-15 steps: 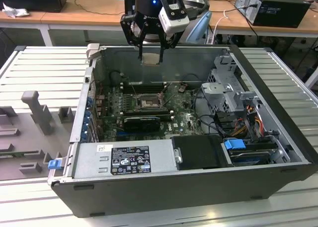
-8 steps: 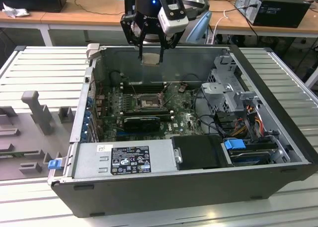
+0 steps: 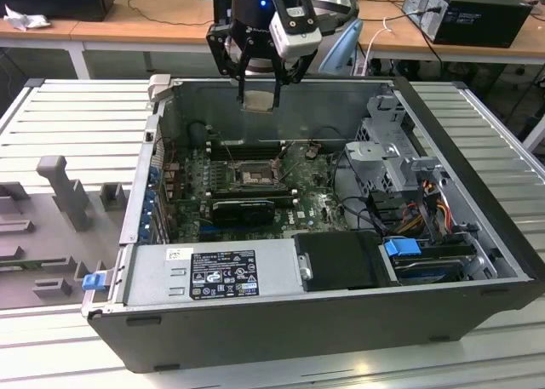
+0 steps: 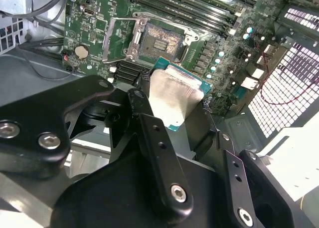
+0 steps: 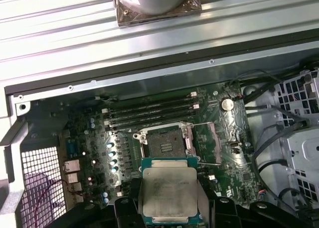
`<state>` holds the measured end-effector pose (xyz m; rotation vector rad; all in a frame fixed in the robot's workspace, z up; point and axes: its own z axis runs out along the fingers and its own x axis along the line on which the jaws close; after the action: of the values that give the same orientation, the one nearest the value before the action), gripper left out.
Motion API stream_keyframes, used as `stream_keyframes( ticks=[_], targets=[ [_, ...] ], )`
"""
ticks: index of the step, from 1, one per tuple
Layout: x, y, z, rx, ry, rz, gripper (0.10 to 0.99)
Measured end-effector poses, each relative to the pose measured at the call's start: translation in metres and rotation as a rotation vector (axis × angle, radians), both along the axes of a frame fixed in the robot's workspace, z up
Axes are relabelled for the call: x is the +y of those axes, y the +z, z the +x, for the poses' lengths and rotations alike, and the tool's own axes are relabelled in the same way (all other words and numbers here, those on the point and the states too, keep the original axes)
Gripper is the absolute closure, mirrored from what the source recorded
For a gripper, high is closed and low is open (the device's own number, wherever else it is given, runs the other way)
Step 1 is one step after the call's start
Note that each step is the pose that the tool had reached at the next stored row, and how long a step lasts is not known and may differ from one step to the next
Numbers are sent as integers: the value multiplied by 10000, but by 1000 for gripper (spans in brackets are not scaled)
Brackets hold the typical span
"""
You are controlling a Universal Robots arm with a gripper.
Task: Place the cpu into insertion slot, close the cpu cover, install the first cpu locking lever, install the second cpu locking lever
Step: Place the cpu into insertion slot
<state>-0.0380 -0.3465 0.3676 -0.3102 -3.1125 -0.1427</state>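
The cpu (image 5: 168,190) is capped in dull silvery metal, the circuit board (image 4: 97,33) is coated in glossy green, and the gripper (image 4: 174,96) is finished in matt black.

Ribbed grey metal table (image 3: 77,117), wooden desks (image 3: 111,29) behind, black computer tower (image 3: 477,10) on one

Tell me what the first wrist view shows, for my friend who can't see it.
The hand holds the cpu, silvery top showing, above the open insertion slot on a green circuit board inside a computer case. The cpu cover is flipped open beside the slot.
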Motion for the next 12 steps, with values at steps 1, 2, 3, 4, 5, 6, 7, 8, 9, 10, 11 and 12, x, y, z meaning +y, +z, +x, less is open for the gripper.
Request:
stream_keyframes(
  ticks=[1, 2, 3, 4, 5, 6, 7, 8, 9, 10, 11, 12],
  targets=[
    [0, 0, 0, 0, -23, 0, 561],
    [0, 0, 0, 0, -46, 0, 561],
    [0, 0, 0, 0, -62, 0, 561],
    [0, 0, 0, 0, -105, 0, 561],
    [0, 0, 0, 0, -134, -1, 561],
    [0, 0, 0, 0, -153, 0, 561],
    [0, 0, 0, 0, -175, 0, 561],
    [0, 0, 0, 0, -193, 0, 561],
    [0, 0, 0, 0, -215, 0, 561],
    [0, 0, 0, 0, -234, 0, 561],
    [0, 0, 0, 0, -273, 0, 561],
    [0, 0, 0, 0, -289, 0, 561]
  ],
)
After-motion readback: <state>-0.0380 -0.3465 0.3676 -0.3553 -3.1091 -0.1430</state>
